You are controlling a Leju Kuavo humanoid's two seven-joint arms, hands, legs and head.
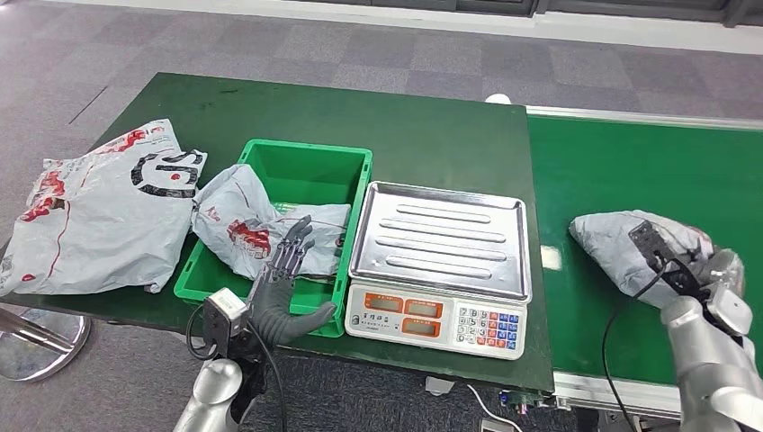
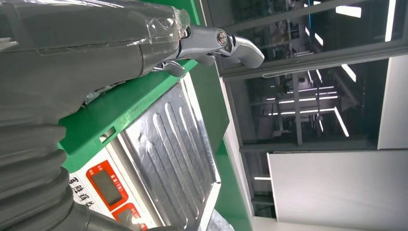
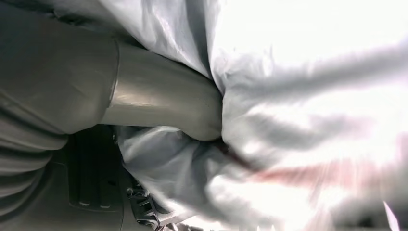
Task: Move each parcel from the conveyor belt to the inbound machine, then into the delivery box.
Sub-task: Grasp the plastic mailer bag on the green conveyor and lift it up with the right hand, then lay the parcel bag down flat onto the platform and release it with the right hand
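A crumpled grey parcel (image 1: pixel 616 241) is being lifted over the green conveyor belt (image 1: pixel 630 162) at the right. My right hand (image 1: pixel 697 274) grips its near end; in the right wrist view the thumb (image 3: pixel 159 103) digs into the grey wrap (image 3: pixel 298 115). The inbound machine is a scale with a bare steel tray (image 1: pixel 441 238), seen also in the left wrist view (image 2: pixel 168 144). Left of the scale, the green delivery box (image 1: pixel 310 155) holds another grey parcel (image 1: pixel 238 225). My left hand (image 1: pixel 283 288) hovers over the box's front rim, fingers spread, holding nothing.
A large flat grey bag with red and black print (image 1: pixel 99 211) lies on the dark green table (image 1: pixel 405 126) left of the box. The scale's keypad and displays (image 1: pixel 441 317) face me at the table's front edge. Carpet floor lies beyond.
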